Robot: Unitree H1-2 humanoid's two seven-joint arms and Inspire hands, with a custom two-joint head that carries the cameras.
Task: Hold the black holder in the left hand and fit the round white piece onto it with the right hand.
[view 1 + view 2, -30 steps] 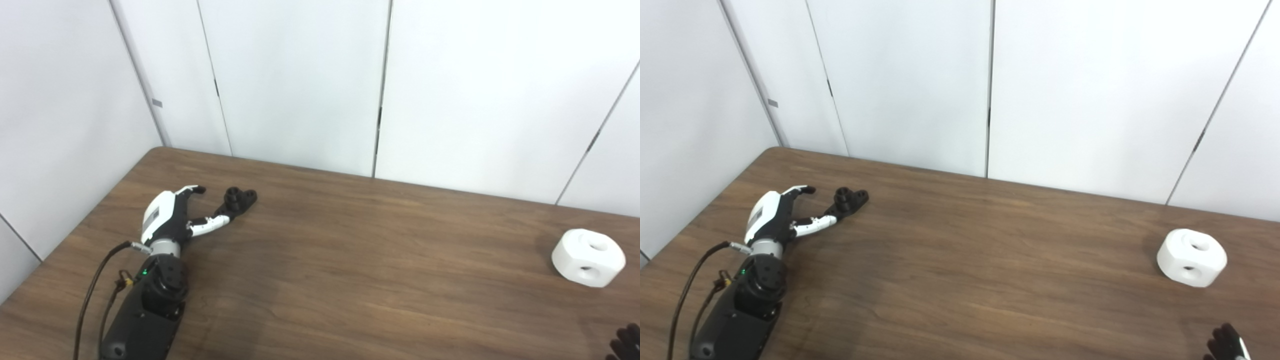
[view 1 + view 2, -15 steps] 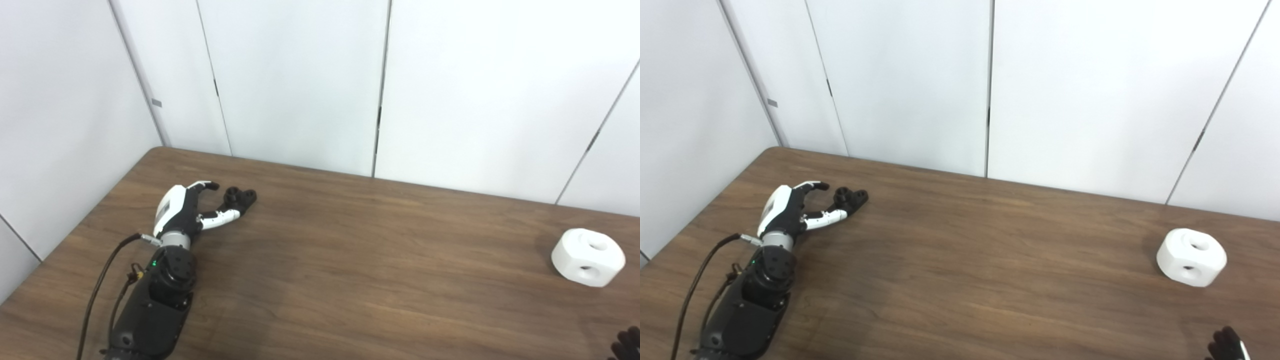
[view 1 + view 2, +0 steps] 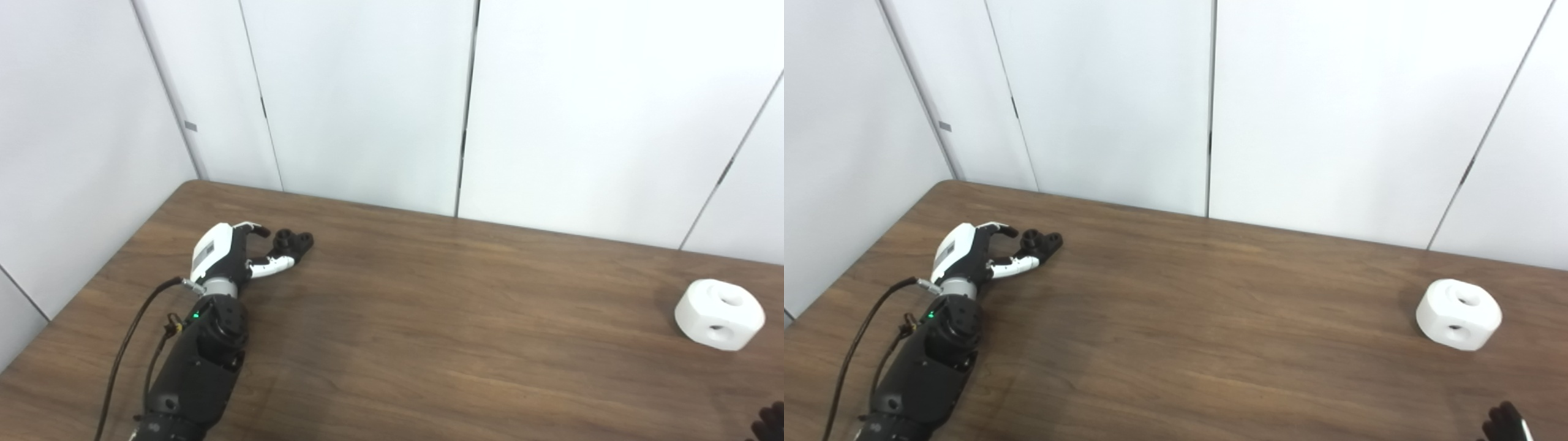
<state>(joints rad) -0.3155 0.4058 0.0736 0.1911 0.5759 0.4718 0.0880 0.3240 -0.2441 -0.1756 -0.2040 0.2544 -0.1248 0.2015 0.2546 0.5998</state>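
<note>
The fingers of the left hand are spread apart around the black holder, which lies on the counter; a closed grasp is not seen. The round white piece lies far right. Only the fingertips of the right hand are seen; their state cannot be told.

Both head cams sit high, side by side, looking forward and down across the worktop toward the white wall panels. Wide framing, nothing close. They share nearly the whole scene: left hand far left, white piece far right. Right eye view shifts everything leftward and shows more of the right hand at the bottom corner.
</note>
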